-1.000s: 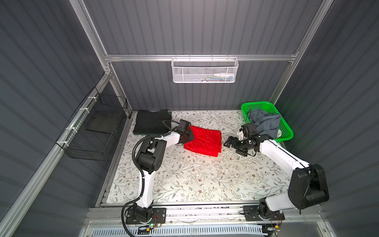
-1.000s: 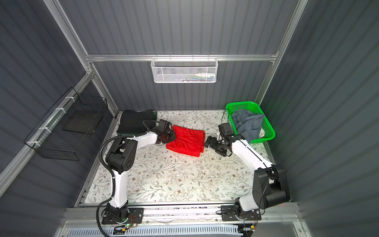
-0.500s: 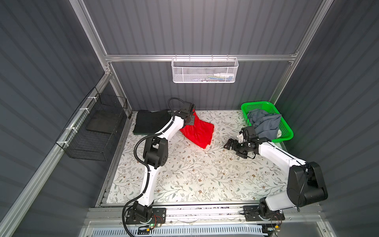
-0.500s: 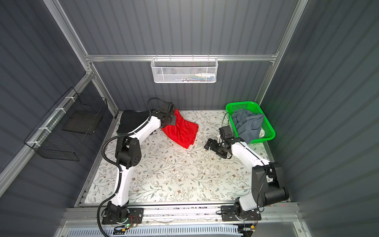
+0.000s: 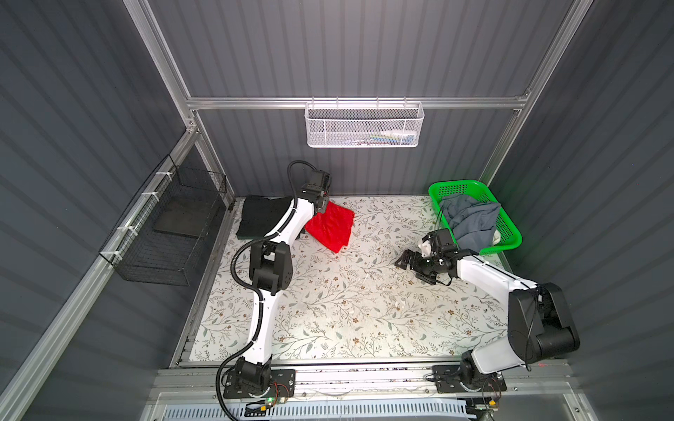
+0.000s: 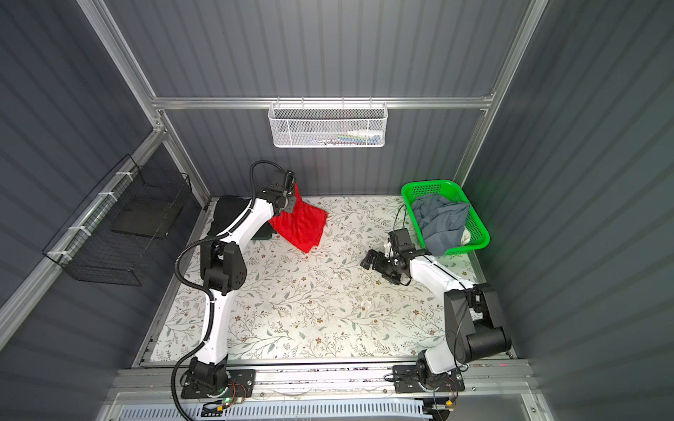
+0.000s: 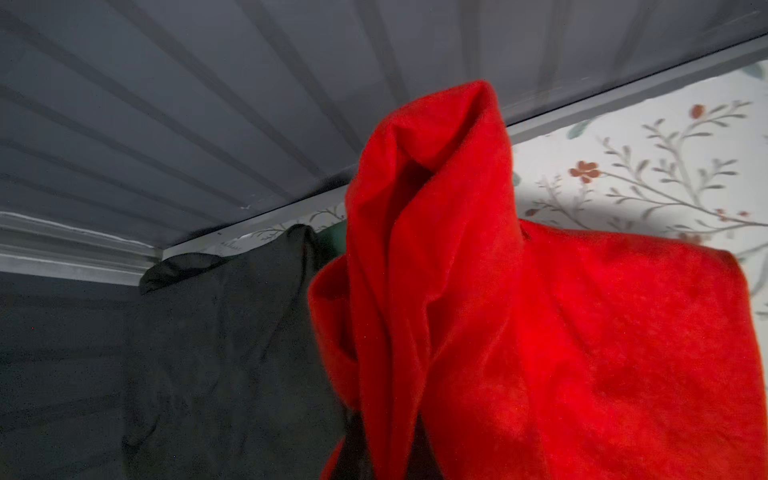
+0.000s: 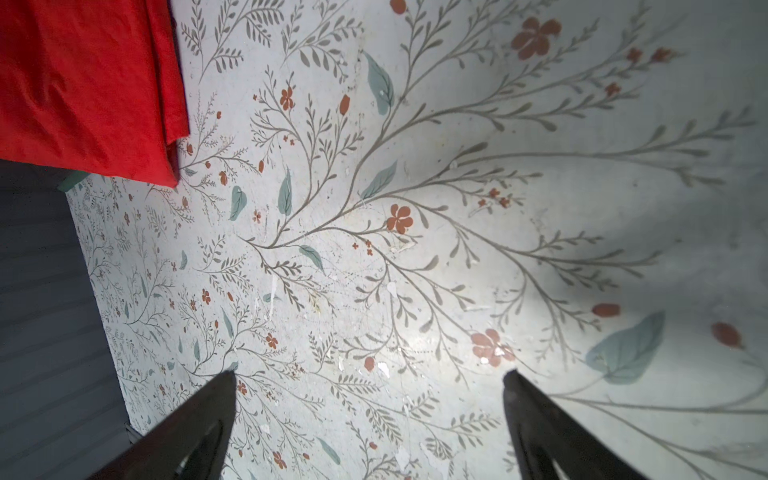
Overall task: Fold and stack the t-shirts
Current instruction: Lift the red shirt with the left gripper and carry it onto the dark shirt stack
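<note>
Grips part-lifted red t-shirt (image 5: 332,226) in clamped left fingers (image 5: 322,201), beside dark folded t-shirts (image 5: 259,215); holds right fingers (image 8: 199,432) spread wide, empty, over floral worktop (image 5: 346,310); enclosed by grey ribbed walls (image 5: 364,54).

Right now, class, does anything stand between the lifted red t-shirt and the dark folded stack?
Nothing visible does. The red t-shirt hangs right beside the dark folded stack, whose top is bare in the left wrist view. The green basket sits far across the table.

Red t-shirt (image 5: 332,226) aloft, black t-shirts (image 5: 259,217) folded, grey-blue t-shirt (image 5: 471,221) crumpled
</note>
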Controlling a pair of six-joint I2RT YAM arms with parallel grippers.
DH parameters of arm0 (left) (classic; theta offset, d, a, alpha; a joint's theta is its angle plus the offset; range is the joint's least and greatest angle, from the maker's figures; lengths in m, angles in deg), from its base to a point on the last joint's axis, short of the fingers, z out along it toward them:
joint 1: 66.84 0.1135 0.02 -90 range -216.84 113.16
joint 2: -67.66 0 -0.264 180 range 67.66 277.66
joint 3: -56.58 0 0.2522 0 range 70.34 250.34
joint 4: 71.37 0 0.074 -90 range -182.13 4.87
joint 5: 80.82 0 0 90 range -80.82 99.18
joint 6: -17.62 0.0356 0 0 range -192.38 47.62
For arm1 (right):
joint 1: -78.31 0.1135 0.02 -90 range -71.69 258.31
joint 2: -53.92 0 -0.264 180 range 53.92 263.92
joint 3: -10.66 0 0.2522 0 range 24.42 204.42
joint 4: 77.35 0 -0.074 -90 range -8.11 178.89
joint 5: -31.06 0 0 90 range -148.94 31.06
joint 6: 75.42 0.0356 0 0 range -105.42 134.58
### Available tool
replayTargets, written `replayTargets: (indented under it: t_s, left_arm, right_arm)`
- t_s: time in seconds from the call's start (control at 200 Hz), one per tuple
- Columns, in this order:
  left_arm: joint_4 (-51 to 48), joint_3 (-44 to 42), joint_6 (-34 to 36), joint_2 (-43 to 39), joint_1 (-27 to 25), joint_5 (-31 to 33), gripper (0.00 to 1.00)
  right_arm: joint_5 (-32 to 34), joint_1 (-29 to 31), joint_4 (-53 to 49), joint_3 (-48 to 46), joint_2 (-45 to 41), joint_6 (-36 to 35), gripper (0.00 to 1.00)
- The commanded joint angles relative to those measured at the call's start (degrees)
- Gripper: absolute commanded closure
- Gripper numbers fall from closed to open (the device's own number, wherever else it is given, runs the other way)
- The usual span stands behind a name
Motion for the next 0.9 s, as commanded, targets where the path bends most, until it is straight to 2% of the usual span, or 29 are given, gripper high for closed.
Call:
replayTargets:
  t_s: [0.0, 0.16, 0.3, 0.455, 0.695, 0.895]
  left_arm:
    - [4.3, 3.8, 4.1, -0.6, 1.6, 3.5, 1.0]
    - [2.4, 9.3, 4.3, 0.7, 3.2, 2.8, 1.0]
    - [4.5, 8.7, 4.9, -0.4, 5.2, 3.1, 1.0]
    - [2.9, 11.3, 0.9, -0.9, 9.5, -2.4, 1.0]
    - [4.9, 10.1, 1.6, -2.8, 13.2, -1.8, 1.0]
    - [3.7, 10.8, 2.6, -0.7, 15.1, 0.6, 1.0]
  right_arm:
    - [-1.7, -0.2, 1.2, -1.1, 0.6, 0.3, 0.01]
    - [-1.9, -0.2, 1.7, -1.8, 1.0, 0.8, 0.01]
    - [-2.1, -0.2, 2.4, -2.2, 1.2, 1.1, 0.01]
    - [-1.7, -0.2, 3.7, -2.6, 2.1, 1.7, 0.01]
    - [-3.4, -0.1, 5.8, -3.4, 3.4, 1.8, 0.01]
    - [-3.9, -0.1, 5.4, -3.0, 4.0, 0.7, 0.01]
